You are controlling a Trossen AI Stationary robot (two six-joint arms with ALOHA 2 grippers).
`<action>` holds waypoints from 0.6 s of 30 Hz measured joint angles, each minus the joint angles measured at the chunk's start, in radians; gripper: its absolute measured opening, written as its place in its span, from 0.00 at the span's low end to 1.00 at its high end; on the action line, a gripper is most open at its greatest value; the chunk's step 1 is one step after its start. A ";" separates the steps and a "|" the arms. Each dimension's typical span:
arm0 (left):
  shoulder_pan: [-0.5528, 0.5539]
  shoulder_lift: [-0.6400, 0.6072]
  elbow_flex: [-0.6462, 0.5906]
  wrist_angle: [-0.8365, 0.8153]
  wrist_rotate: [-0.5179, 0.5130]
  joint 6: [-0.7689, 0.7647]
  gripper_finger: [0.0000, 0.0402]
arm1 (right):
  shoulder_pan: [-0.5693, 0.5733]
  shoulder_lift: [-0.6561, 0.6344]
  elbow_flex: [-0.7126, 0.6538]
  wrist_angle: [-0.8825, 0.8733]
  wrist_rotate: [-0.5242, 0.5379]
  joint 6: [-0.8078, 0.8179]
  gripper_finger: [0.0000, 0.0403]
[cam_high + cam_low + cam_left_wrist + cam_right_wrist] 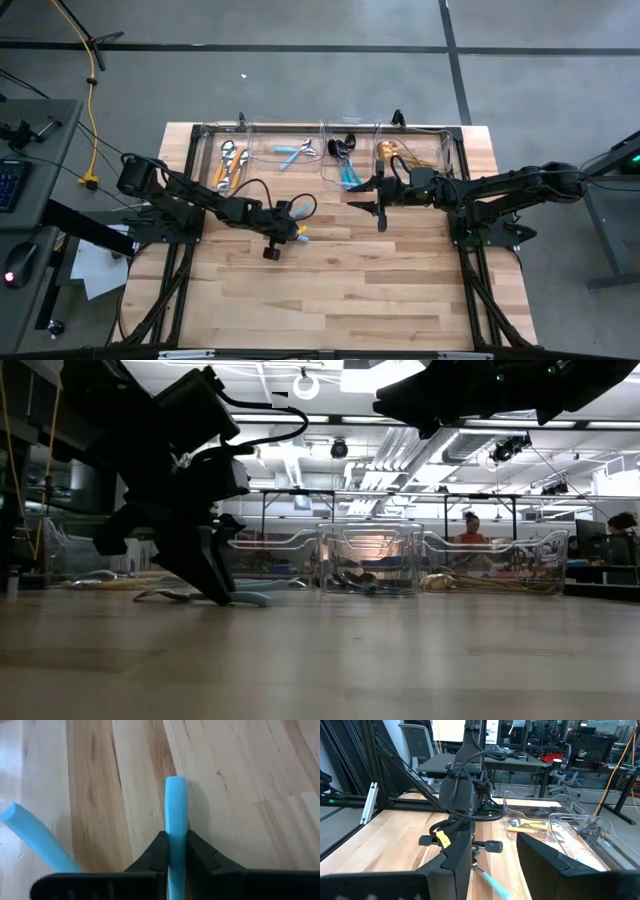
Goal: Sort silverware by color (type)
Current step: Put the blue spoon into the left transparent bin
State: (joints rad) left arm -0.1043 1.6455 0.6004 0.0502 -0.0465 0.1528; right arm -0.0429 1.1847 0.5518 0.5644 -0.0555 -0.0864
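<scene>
Clamped between two dark fingers in the left wrist view: a light-blue handle, smooth, rounded at its tip, lying flat on pale wood. Left end effector down at the surface, left of centre, clenched on that light-blue-handled piece; head of the piece hidden under the fingers. Just beside it, a second light-blue handle, angled away across the boards, not gripped. Seen from the low view as pale blue shapes on the wood at the foot of the dark end effector.

Right end effector right of centre, raised near the bins, fingers spread apart, grasping nothing.

Along the far edge, a row of clear plastic bins. Far left bin: orange-handled pieces with silver heads. Next bin: light-blue-handled pieces, crossed over one another. Centre bin: black heads with blue handles. Right bin: all-gold pieces.

Beyond the surface, in the room behind, a person in an orange top seated far off.
</scene>
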 joint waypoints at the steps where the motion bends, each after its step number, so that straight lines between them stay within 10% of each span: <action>1: 0.000 -0.005 -0.001 -0.002 0.000 -0.002 0.05 | 0.000 0.000 0.000 0.000 0.000 0.000 0.35; 18: -0.001 -0.292 -0.004 0.009 0.062 -0.059 0.06 | 0.000 0.000 0.000 -0.019 0.000 0.000 0.35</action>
State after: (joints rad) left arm -0.1051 1.3536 0.5961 0.0591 0.0151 0.0937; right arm -0.0430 1.1847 0.5518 0.5452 -0.0555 -0.0864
